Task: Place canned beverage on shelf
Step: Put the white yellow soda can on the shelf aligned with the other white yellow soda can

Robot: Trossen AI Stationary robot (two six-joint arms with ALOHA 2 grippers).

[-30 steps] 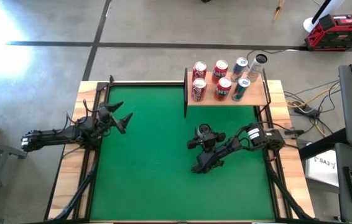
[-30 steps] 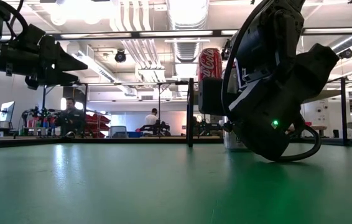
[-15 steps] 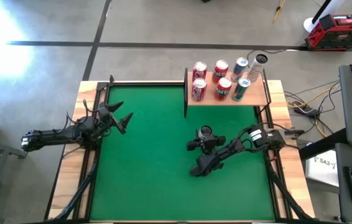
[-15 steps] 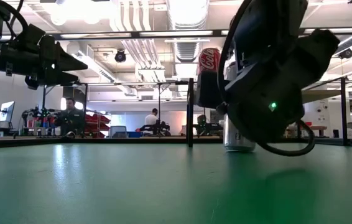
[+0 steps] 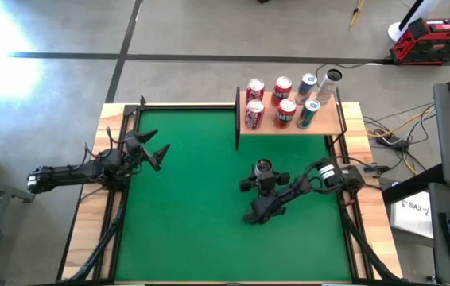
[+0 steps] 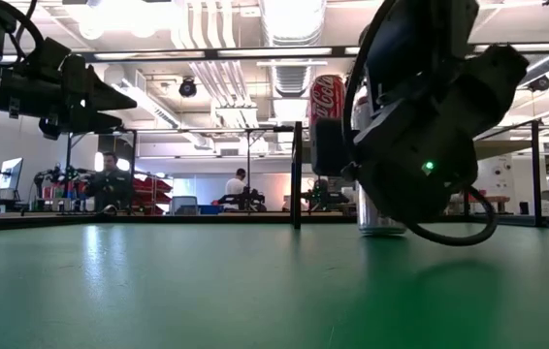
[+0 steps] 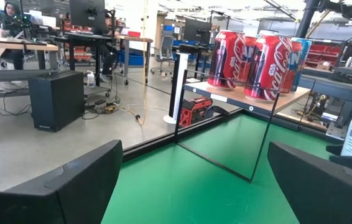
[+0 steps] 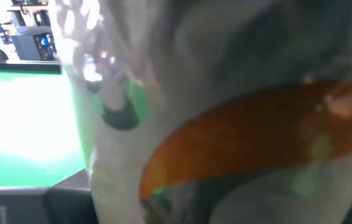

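A green felt table (image 5: 185,199) is seen from above, with a tan wooden shelf (image 5: 332,127) raised at its far right corner. Seven cans (image 5: 281,102) already stand on the shelf in two rows, red ones toward its inner end, blue-and-white ones toward its outer end. An eighth, the silver can (image 5: 264,168), stands on the felt in front of the shelf, a little inside the shelf's dark front post. The right gripper (image 5: 261,179) sits at this can, and its wrist camera is filled by the can's silver and orange side (image 8: 226,124), pressed close between the fingers. The fingers appear to have closed on the can, though it seems not yet lifted; the low view shows its base (image 6: 381,225) down at table level.

Judging from this, most of the stocking is done. What remains is to raise this can, carry it up to the shelf, and set it in a free spot.

The shelf's thin dark frame and the packed cans leave limited room, so a bump could topple a neighbour.

The left gripper (image 5: 155,153) waits well away from the shelf, near the table's opposite edge, its fingers (image 7: 70,180) spread wide and empty.
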